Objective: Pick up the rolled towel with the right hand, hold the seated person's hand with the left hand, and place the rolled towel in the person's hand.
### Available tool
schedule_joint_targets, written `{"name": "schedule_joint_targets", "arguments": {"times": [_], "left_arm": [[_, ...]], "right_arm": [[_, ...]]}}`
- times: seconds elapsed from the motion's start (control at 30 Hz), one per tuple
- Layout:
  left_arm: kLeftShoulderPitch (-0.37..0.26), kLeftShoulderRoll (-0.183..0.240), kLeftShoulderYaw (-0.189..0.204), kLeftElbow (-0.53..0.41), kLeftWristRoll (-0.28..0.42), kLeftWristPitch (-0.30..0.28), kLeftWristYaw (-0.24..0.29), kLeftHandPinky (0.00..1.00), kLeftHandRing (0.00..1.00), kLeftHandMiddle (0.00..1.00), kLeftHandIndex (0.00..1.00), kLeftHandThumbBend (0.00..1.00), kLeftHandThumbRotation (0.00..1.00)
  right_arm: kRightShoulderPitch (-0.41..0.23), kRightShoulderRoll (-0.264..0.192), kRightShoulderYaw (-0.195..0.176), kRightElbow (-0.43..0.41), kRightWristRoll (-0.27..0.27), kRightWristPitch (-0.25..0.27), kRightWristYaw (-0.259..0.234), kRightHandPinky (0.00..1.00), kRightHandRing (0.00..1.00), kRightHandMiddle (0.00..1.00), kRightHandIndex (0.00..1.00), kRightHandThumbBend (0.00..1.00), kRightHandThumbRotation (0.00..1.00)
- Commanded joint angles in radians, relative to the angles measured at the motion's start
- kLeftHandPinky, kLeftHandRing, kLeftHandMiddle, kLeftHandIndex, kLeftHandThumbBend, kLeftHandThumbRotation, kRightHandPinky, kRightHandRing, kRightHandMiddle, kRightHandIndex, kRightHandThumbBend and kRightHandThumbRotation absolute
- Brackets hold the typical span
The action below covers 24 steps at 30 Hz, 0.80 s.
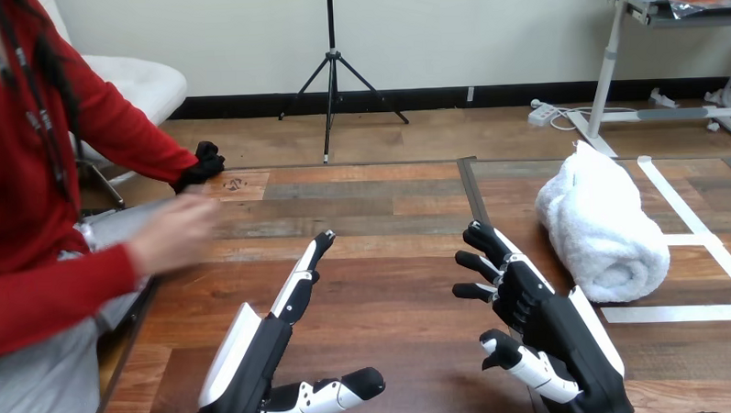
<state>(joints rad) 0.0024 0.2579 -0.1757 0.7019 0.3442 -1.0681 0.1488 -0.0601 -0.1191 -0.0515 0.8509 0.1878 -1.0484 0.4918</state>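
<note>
While the rolled white terry towel (601,226) lies untouched at the right of the frame, no part of the task is done. It rests on its side on the wooden plank tabletop (390,215), roll axis running from upper left to lower right, its open spiral end facing the bottom edge. It sits over the left edge of a box of white tape strips (687,312); the box is judged a marked position.

Right hand (540,315): black with white shells, lower centre-right, just left of the towel and apart from it. Palm turned toward the frame's centre, fingers loosely bent, thumb out, nothing in it. Placement reads as a ready pose beside the towel rather than a grasp. Reaching it calls for a move to the right and a wide opening, since the roll is thick and soft and should compress under the fingers.

Left hand (257,348): lower centre-left, edge-on to the camera, fingers straight and pointing up the frame, thumb spread to the right. Empty, touching nothing.

Person's hand (175,233): at the end of a red sleeve, middle left, over the tabletop's left edge. Blurred, so palm-up or palm-down cannot be told. It is well apart from the left hand, up and to the left of its fingertips.

Step in hand, as judged: approach to the towel, not yet begun.
</note>
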Motion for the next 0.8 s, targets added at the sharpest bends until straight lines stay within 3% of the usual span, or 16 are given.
{"name": "schedule_joint_targets", "arguments": {"times": [0.0, 0.77], "left_arm": [[-0.047, -0.004, 0.022, -0.031, -0.008, -0.008, 0.005, 0.94, 0.99, 1.0, 1.0, 1.0, 0.76], [-0.055, -0.004, 0.021, -0.019, -0.04, -0.019, -0.018, 0.93, 0.99, 1.0, 1.0, 1.0, 0.73]], "right_arm": [[-0.048, -0.001, -0.008, -0.039, -0.001, -0.007, -0.013, 0.78, 0.91, 0.95, 0.94, 1.0, 0.68], [-0.055, 0.003, -0.004, -0.036, 0.0, 0.0, -0.009, 0.79, 0.91, 0.95, 0.94, 1.0, 0.67]]}}
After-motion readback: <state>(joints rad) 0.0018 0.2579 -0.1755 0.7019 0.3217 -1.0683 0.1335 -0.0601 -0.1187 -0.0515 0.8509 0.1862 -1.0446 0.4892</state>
